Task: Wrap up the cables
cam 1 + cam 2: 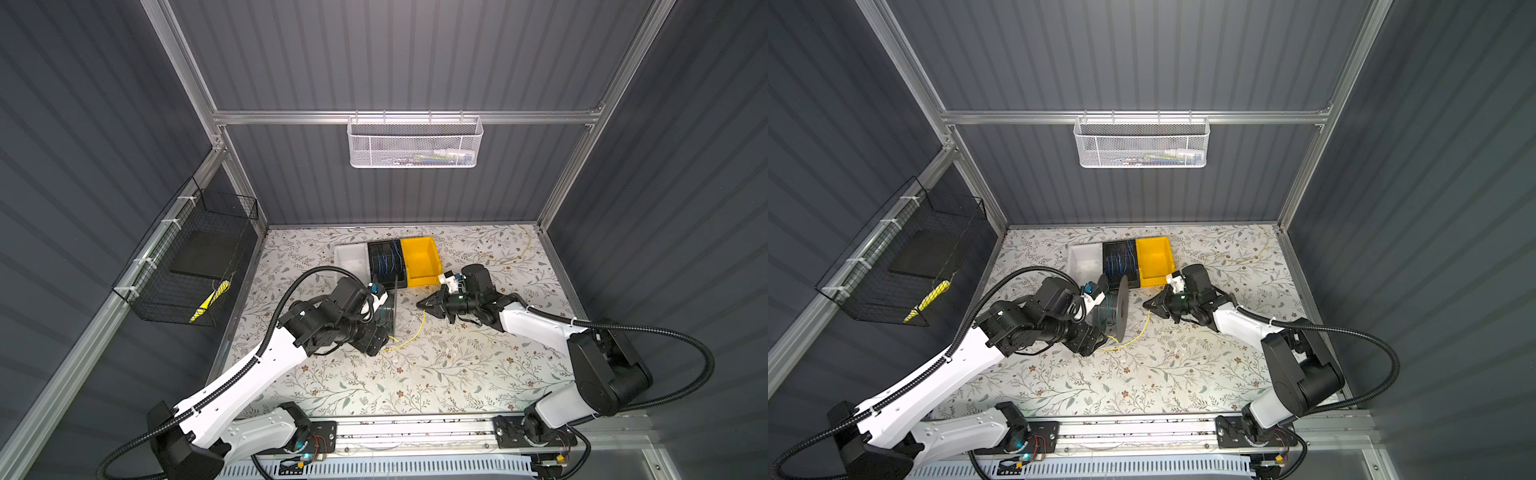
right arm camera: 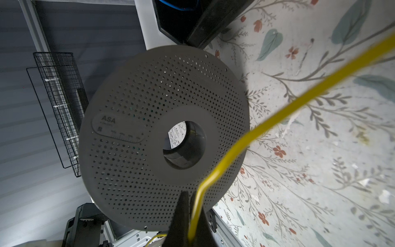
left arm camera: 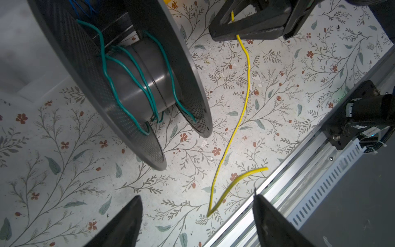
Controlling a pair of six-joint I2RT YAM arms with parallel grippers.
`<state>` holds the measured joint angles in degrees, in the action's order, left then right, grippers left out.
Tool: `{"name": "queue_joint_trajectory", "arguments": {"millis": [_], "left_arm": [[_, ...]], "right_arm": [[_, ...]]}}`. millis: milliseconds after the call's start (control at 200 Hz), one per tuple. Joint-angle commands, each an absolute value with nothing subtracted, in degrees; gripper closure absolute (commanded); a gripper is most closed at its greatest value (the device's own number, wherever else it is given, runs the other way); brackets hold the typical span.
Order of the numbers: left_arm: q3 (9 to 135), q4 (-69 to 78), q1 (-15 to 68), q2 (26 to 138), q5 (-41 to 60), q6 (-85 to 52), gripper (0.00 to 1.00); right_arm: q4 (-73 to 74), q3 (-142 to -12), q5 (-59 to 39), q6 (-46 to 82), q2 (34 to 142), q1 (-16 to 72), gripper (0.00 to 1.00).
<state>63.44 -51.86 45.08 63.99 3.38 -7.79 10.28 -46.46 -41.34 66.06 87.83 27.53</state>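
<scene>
Right gripper (image 2: 190, 216) clamping yellow wire (image 3: 246, 94) between closed fingers, hanging just right of spool (image 1: 1122, 305). Wire dropping from grip onto floral table (image 1: 436, 374), lying in front of spool, ending in kinked tail. Left gripper (image 3: 196, 216) standing with jaws wide apart, gripping nothing, kinked tail lying between its fingers. Green wire (image 3: 108, 70) sitting loosely wound on spool hub

Floral table (image 1: 415, 382) carries bins (image 1: 386, 266), spool (image 1: 1121, 305), yellow wire (image 3: 248, 70).
</scene>
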Motion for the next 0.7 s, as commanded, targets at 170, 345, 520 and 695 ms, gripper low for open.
{"name": "queue_joint_trajectory", "arguments": {"millis": [170,345,520,695], "left_arm": [[65.1,-52.8,46.3,64.2,1.2,-5.6,0.26],[67.4,-54.9,46.4,65.1,2.7,-5.9,0.44],[70.0,-57.7,46.4,65.7,7.8,-6.1,0.54],[70.9,-57.7,46.4,67.5,12.3,-5.8,0.41]], "right_arm": [[9.6,-47.7,-42.6,66.2,88.2,27.4,1.0],[9.2,-48.3,-42.9,66.3,88.2,27.4,1.0],[8.9,-48.3,-43.0,66.2,87.9,27.4,1.0],[9.1,-48.4,-43.1,66.3,88.1,27.5,1.0]]}}
